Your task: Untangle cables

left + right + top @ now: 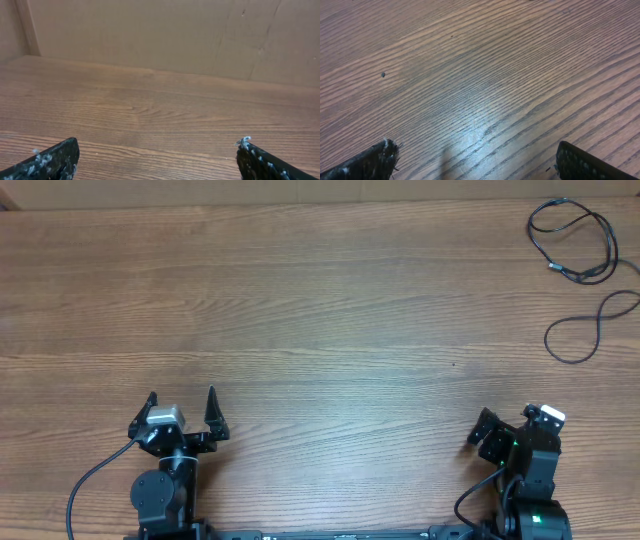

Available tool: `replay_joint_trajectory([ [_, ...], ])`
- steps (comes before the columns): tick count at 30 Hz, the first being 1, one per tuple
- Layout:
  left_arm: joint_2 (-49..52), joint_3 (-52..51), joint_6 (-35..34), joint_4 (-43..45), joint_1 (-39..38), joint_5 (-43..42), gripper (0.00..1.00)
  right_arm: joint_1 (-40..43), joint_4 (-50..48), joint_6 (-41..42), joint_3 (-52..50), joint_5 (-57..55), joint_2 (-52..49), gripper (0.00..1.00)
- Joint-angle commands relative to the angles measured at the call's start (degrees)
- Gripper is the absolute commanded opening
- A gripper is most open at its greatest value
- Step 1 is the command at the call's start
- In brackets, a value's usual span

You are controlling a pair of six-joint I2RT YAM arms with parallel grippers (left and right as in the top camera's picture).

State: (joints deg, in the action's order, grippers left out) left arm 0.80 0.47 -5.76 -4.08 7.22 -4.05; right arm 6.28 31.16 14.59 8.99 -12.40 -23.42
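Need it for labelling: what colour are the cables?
Black; thin black cords show best in overhead view.

Open tabletop (pixel 300 300) all the way to the cables (pixel 578 275) at the far right corner, wall (pixel 150 30) behind.

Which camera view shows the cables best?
The overhead view. It alone shows the cables, lying as loose black loops at the far right of the table, with one loop running to the picture's edge. The left wrist and right wrist views face bare wood and catch none of them.
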Motion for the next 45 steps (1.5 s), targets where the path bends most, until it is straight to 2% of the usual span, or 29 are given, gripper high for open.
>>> replay_joint_trajectory([
  [1, -0.59, -0.17, 1.05, -0.20, -0.11, 0.63, 1.00, -0.11, 0.70, 0.24, -0.28, -0.42, 0.42, 1.00],
  [14, -0.59, -0.17, 1.05, -0.20, -0.11, 0.63, 1.00, -0.28, -0.63, 0.22, -0.28, -1.51, 2.71, 1.00],
  [20, -0.59, -0.17, 1.03, -0.20, -0.11, 0.63, 1.00, -2.80, -19.28, 0.44, -0.37, 1.97, 4.85, 1.00],
  [22, -0.59, -0.17, 1.05, -0.20, -0.11, 0.63, 1.00, -4.11, -22.08, 0.42, -0.37, 1.73, 6.10, 1.00],
  [27, -0.59, -0.17, 1.05, -0.20, -0.11, 0.63, 1.00, -5.33, -21.53, 0.44, -0.85, 1.77, 9.53, 1.00],
  [35, -0.59, -0.17, 1.05, -0.20, -0.11, 0.63, 1.00, -5.25, -23.67, 0.35, -6.80, 4.04, 23.41, 1.00],
  [41, -0.59, -0.17, 1.05, -0.20, -0.11, 0.63, 1.00, -5.14, -27.26, 0.15, -8.61, 5.22, 23.28, 1.00],
  [43, -0.59, -0.17, 1.03, -0.20, -0.11, 0.63, 1.00, -5.14, -27.04, -2.03, -8.61, 6.51, 23.28, 1.00],
  [45, -0.59, -0.17, 1.03, -0.20, -0.11, 0.63, 1.00, -5.16, -26.75, -7.76, -8.61, 9.09, 23.28, 1.00],
])
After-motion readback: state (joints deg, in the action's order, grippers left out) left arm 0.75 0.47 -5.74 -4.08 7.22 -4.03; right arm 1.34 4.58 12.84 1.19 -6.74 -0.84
